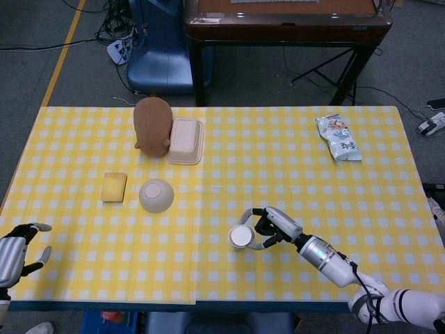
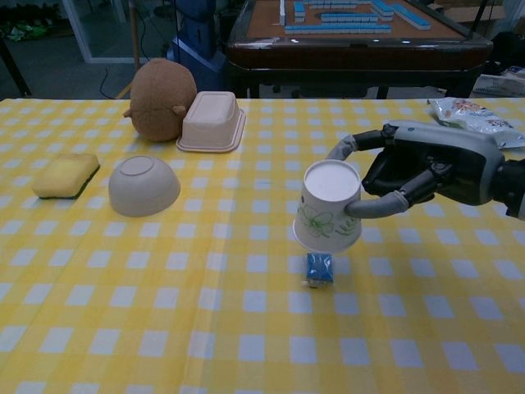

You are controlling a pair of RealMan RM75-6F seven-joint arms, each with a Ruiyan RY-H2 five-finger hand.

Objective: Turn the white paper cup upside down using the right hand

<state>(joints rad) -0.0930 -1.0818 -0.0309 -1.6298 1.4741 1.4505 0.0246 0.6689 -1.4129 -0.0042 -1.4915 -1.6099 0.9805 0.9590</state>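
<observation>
Both views are evenly but rather dimly lit — a cool, bluish cast is seen in the chest view. Shadows on the tablecloth [image 1: 292,167] are soft and faint. No glare is found; slight softness is noted toward the far edge.

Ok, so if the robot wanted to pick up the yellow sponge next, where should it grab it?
Probably by its two long edges, coming straight down from above. The yellow sponge lies flat and low on the table, so there is little side to hold, and only the upturned bowl sits close beside it.
</observation>
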